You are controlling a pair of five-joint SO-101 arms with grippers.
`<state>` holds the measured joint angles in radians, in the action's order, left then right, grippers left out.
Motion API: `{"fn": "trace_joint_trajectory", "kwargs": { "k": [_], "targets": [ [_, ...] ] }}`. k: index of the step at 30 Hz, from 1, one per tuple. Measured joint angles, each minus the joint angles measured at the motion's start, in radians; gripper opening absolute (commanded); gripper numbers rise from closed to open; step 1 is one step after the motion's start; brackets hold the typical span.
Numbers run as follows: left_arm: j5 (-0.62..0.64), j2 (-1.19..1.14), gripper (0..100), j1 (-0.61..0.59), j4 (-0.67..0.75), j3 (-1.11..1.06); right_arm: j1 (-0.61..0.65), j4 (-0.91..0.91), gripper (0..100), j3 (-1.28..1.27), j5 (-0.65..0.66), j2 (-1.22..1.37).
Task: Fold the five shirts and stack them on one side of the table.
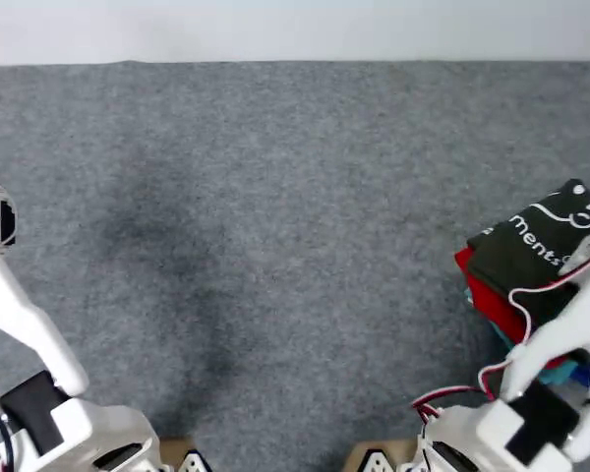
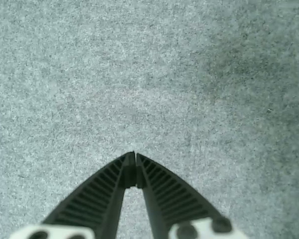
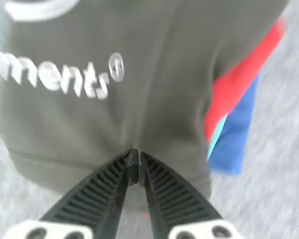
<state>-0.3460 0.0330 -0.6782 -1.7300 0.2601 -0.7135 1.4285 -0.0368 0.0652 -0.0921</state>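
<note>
Across the high view spreads the grey counter [image 1: 275, 216], with a stack of folded shirts [image 1: 516, 285] at its right edge (dark shirt [image 3: 114, 99] on top, red shirt [image 3: 234, 84] and blue shirt [image 3: 234, 144] beneath). Over the dark shirt hangs the right tool [image 3: 134, 155], tips pressed together, gripping nothing; the left tool [image 2: 135, 158] is likewise closed and empty above bare counter

Likely a robotics lab bench, judging by 2 white arms, left arm [image 1: 25, 324] and right arm [image 1: 560, 364], at the near edge of a table [image 1: 295, 197] covered in grey felt-like fabric, with a bare pale wall [image 1: 295, 29] beyond.
</note>
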Motion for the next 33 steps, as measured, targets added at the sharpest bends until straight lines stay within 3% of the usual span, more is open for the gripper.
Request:
{"fn": "trace_joint_trajectory", "kwargs": {
  "k": [6,16,19,24,33],
  "targets": [
    [0.000,0.000,1,0.000,0.000,0.000,-0.057,-0.256,0.9,0.000,0.081,0.040],
    [0.000,0.000,1,0.000,0.000,0.000,-0.209,-0.620,0.9,0.020,0.222,0.399],
    [0.000,0.000,1,0.000,0.000,0.000,-0.226,-0.597,0.9,0.086,0.227,0.407],
    [0.000,0.000,1,0.000,0.000,0.000,-0.213,-0.411,0.9,0.244,0.189,0.388],
    [0.000,0.000,1,0.000,0.000,0.000,-0.040,-0.147,0.9,0.315,0.098,0.307]
  ]
}}
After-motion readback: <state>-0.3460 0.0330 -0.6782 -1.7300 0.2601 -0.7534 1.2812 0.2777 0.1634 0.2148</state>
